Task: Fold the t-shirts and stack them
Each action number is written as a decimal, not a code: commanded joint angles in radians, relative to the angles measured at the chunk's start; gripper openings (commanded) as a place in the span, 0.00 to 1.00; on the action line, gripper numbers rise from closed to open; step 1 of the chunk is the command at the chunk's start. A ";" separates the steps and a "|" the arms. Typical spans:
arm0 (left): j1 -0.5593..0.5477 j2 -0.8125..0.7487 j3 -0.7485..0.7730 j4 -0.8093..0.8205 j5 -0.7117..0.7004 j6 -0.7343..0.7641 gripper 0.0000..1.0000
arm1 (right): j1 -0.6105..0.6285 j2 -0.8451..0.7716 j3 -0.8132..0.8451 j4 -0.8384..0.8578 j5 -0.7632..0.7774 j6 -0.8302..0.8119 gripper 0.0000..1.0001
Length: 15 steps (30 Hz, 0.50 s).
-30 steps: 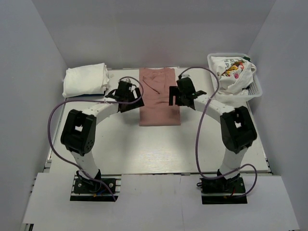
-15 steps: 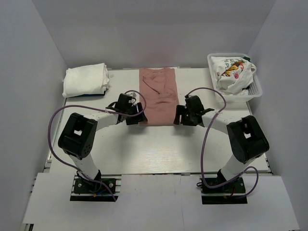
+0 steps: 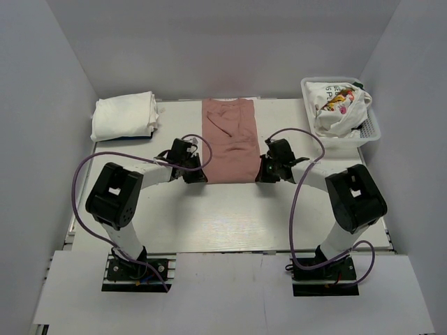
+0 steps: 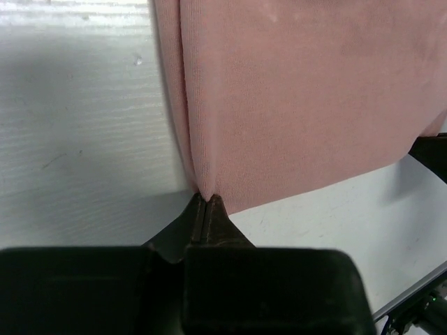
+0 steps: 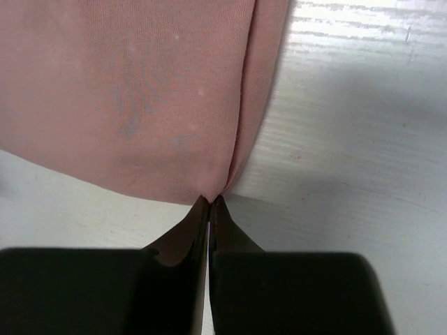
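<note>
The folded dusty-pink t-shirt (image 3: 229, 139) lies with its long axis near-to-far, collar at the far end; left tool (image 4: 207, 204) and right tool (image 5: 210, 204) each pinch a near corner.

Both arms reach forward low, left tool (image 4: 207, 199) and right tool (image 5: 210, 200) pinched closed.

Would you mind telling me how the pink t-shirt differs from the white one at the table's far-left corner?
The pink t-shirt lies flat as a long strip mid-table; the white t-shirt is a compact folded bundle. The left gripper and right gripper pinch the pink one's near corners; nothing touches the white one. Both lie outside the basket.
</note>
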 commanded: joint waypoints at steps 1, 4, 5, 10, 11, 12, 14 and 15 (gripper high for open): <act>-0.001 -0.084 -0.020 -0.059 0.036 0.006 0.00 | 0.003 -0.064 0.000 -0.046 -0.037 -0.020 0.00; -0.011 -0.214 -0.079 -0.120 0.054 -0.003 0.00 | 0.004 -0.179 -0.023 -0.200 -0.092 -0.061 0.00; -0.011 -0.251 -0.097 -0.131 0.074 -0.003 0.00 | 0.006 -0.227 -0.036 -0.224 -0.114 -0.068 0.00; -0.031 -0.493 -0.153 -0.210 0.206 -0.058 0.00 | 0.009 -0.432 -0.122 -0.339 -0.325 -0.141 0.00; -0.031 -0.522 -0.166 -0.224 0.218 -0.058 0.00 | 0.012 -0.472 -0.130 -0.382 -0.343 -0.149 0.00; -0.031 -0.549 -0.166 -0.261 0.218 -0.058 0.00 | 0.009 -0.509 -0.126 -0.415 -0.361 -0.157 0.00; -0.040 -0.613 -0.156 -0.290 0.218 -0.058 0.00 | 0.012 -0.546 -0.118 -0.443 -0.378 -0.170 0.00; -0.040 -0.633 -0.156 -0.290 0.218 -0.067 0.00 | 0.010 -0.581 -0.092 -0.449 -0.380 -0.172 0.00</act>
